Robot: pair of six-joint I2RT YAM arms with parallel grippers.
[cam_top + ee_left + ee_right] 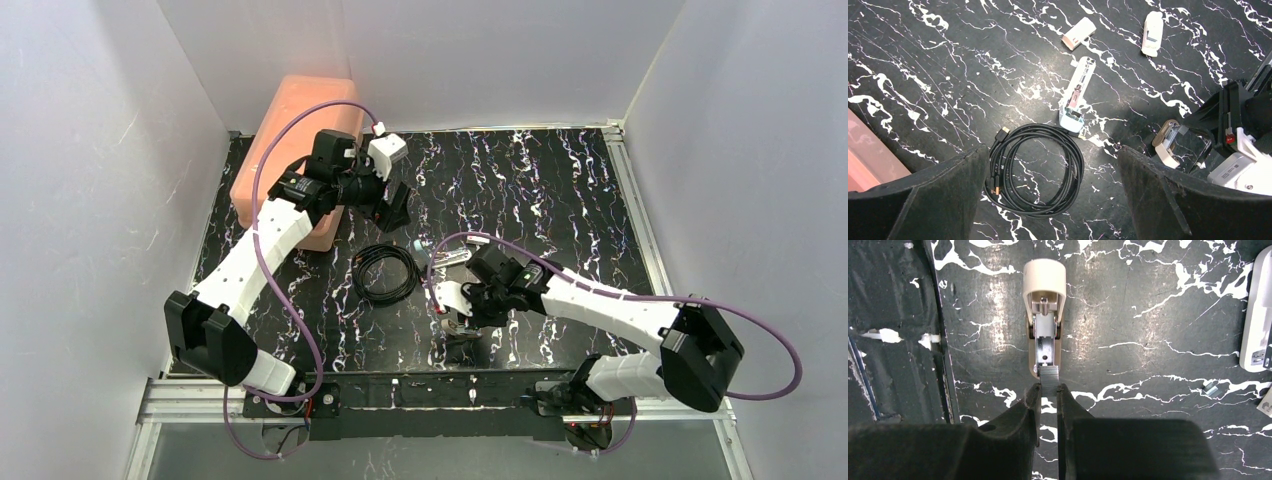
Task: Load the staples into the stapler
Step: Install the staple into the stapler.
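Note:
The light-blue stapler (1075, 97) lies open on the black marbled table with its silver channel showing; it also shows in the top view (455, 257). A second small open stapler, tan and cream (1044, 290), lies right in front of my right gripper (1049, 389). That gripper is shut on the strip of silvery staples (1049, 376). The strip's far end meets the end of the tan stapler's silver channel. My left gripper (1052, 150) is open and empty, high above a coiled cable.
A black coiled cable (1035, 170) lies below the left gripper. A small white block (1152, 32) and a pale sleeve-like box (1078, 33) lie beyond the blue stapler. A pink-orange box (290, 150) stands at the back left. White walls enclose the table.

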